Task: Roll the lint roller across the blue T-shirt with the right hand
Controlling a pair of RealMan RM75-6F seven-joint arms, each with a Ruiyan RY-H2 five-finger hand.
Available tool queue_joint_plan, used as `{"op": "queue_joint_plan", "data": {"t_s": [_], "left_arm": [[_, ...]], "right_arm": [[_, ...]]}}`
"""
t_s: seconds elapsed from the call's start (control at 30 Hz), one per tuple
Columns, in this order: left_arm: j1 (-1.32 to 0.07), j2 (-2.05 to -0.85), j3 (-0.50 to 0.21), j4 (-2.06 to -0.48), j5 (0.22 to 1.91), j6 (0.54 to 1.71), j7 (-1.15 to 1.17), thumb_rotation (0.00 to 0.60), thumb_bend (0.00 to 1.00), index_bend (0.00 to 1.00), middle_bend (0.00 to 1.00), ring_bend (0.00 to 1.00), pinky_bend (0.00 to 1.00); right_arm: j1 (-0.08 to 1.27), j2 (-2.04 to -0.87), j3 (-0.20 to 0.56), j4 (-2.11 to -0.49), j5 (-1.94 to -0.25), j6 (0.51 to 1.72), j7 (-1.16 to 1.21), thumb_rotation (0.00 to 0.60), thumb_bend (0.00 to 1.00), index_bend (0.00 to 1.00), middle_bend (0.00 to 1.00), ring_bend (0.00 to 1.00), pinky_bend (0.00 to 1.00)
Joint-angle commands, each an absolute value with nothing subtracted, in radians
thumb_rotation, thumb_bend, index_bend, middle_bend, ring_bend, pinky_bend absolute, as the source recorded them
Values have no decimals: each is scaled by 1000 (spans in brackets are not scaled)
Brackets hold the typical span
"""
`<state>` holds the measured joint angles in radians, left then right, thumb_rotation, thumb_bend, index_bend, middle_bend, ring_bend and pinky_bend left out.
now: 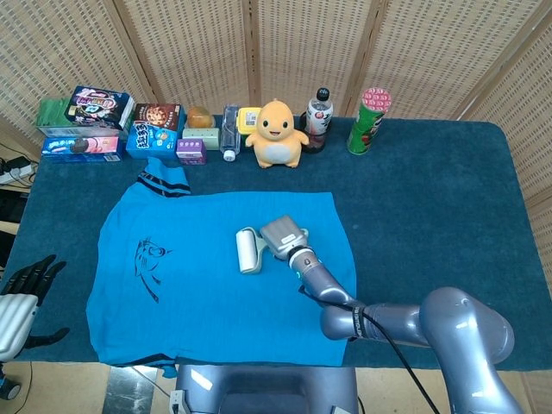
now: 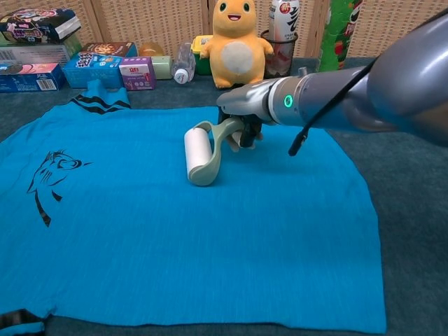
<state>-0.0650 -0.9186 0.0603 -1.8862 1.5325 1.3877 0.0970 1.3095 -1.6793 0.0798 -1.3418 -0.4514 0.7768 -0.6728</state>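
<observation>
Presently grasping lint roller by handle with right hand, drum down mid blue T-shirt. Left hand idle, fingers spread. Risk: sticky drum dragging and bunching loose fabric.

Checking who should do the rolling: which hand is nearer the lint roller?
Right. The right hand grips the handle of the lint roller on the blue T-shirt. The left hand sits off the table's near-left edge, far from it.
</observation>
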Motion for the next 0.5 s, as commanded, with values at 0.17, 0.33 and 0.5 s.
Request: {"op": "queue_joint_plan", "data": {"t_s": [0.17,0.33,0.5], "left_arm": [[-66,-922,65,-1888,1538,1384,107,600,94,0,0,0,59],[-64,-925,68,-1891,1546,1388,117,600,96,0,0,0,59],[-64,-929,71,-1895,1547,1385,129,600,95,0,0,0,59]], "right_arm": [[1211,-1654,17,-1347,-645,862,-619,600,1000,563,692,657,967],[1137,-1631,-24,-1315,-785,894,-561,600,1000,563,692,657,967],[1088,-1611,-57,-1261,-855,893,-533,600,1000,563,692,657,967]]}}
